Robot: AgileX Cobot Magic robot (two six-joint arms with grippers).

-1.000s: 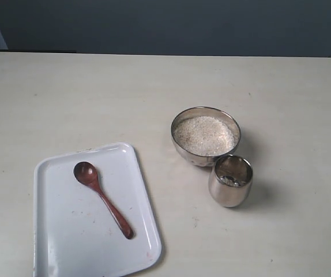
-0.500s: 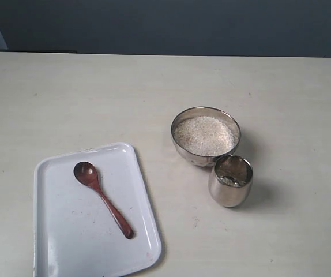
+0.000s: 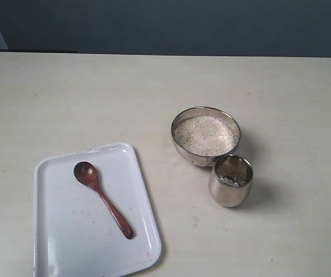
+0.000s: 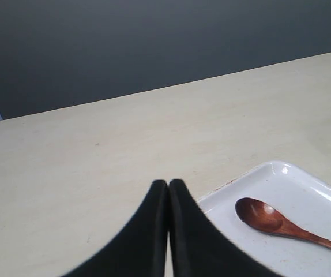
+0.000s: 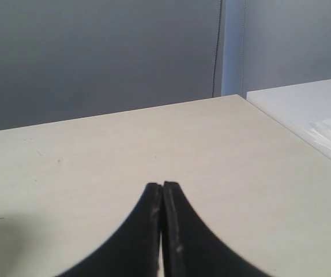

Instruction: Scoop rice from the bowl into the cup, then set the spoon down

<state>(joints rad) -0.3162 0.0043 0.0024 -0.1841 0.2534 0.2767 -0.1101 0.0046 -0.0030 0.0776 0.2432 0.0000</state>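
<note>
The dark reddish-brown wooden spoon lies flat on a white tray at the front left, its round end toward the back. To its right stands the steel bowl filled with white rice. The smaller steel cup stands touching the bowl's front right side, with a little rice at its bottom. Neither arm shows in the exterior view. My left gripper is shut and empty, held well above the table, with the spoon off to one side. My right gripper is shut over bare table.
The pale table stretches around the tray, bowl and cup, ending at a dark wall behind. In the right wrist view a white surface adjoins the table's far corner.
</note>
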